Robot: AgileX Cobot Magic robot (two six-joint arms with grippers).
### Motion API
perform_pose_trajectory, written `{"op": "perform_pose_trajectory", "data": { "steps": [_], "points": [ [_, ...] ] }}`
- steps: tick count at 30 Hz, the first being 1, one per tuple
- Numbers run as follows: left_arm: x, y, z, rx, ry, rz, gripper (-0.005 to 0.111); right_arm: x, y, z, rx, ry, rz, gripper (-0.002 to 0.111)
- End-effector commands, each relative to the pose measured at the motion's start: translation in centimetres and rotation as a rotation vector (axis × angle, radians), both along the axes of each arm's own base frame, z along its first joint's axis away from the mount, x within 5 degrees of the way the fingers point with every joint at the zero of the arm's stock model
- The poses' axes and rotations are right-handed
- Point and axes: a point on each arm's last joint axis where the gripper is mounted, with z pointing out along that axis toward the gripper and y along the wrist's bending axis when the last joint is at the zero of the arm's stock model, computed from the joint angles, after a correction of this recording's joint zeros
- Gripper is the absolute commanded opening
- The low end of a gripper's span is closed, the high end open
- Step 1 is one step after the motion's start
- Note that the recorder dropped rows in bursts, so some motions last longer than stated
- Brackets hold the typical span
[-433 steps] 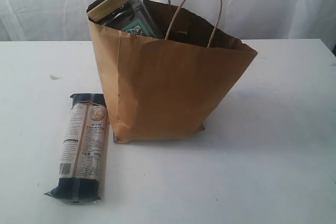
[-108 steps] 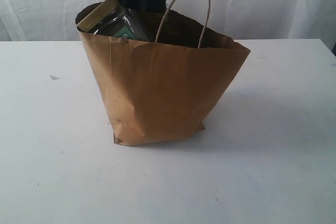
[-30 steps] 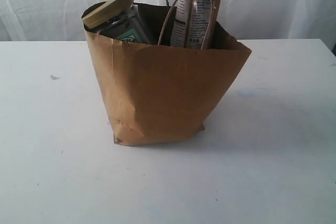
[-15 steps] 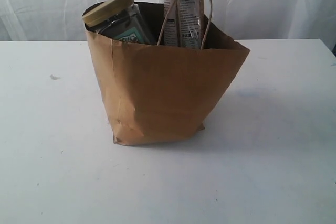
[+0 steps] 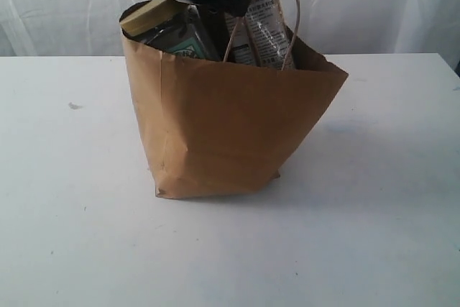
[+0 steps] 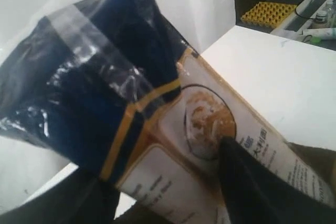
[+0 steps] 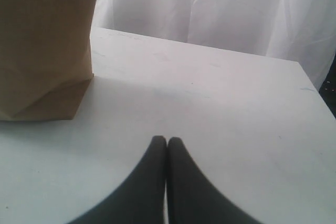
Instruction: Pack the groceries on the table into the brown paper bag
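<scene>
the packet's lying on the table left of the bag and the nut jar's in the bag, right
No. The packet isn't lying on the table; the exterior view shows it standing in the bag, beside the nut jar.

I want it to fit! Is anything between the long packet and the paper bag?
Nothing visible. The long dark-blue/beige packet stands inside the brown paper bag beside the tan-lidded nut jar; deeper down is hidden.

Surface: large flat white tabletop (image 5: pixel 374 235), filling the lower two thirds of the exterior view.
Standing on it: tall kraft-brown paper carrier bag (image 5: pixel 230 127), upright, centre of frame, base on the top.
Marks: small grey speck (image 5: pixel 75 106), middle left, well apart from the bag.
</scene>
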Motion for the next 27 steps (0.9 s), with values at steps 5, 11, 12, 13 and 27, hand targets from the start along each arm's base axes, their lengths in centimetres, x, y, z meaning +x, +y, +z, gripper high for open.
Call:
{"op": "perform_pose_trajectory", "data": {
  "steps": [5, 11, 12, 13, 27],
  "points": [
    [0.3, 0.6, 0.0, -0.022, -0.048, 0.06, 0.058, 0.0, 0.0, 0.1, -0.007, -0.014, -0.001, 0.0],
    [0.3, 0.6, 0.1, -0.024, -0.05, 0.06, 0.074, 0.0, 0.0, 0.1, -0.007, -0.014, -0.001, 0.0],
    [0.3, 0.6, 0.1, -0.024, -0.05, 0.06, 0.076, 0.0, 0.0, 0.1, -0.007, -0.014, -0.001, 0.0],
    [0.3, 0.6, 0.1, -0.024, -0.05, 0.06, 0.079, 0.0, 0.0, 0.1, -0.007, -0.014, -0.001, 0.0],
    [-1.2, 1.6, 2.7, -0.035, -0.126, 0.051, 0.081, 0.0, 0.0, 0.1, -0.007, -0.014, -0.001, 0.0]
  ]
}}
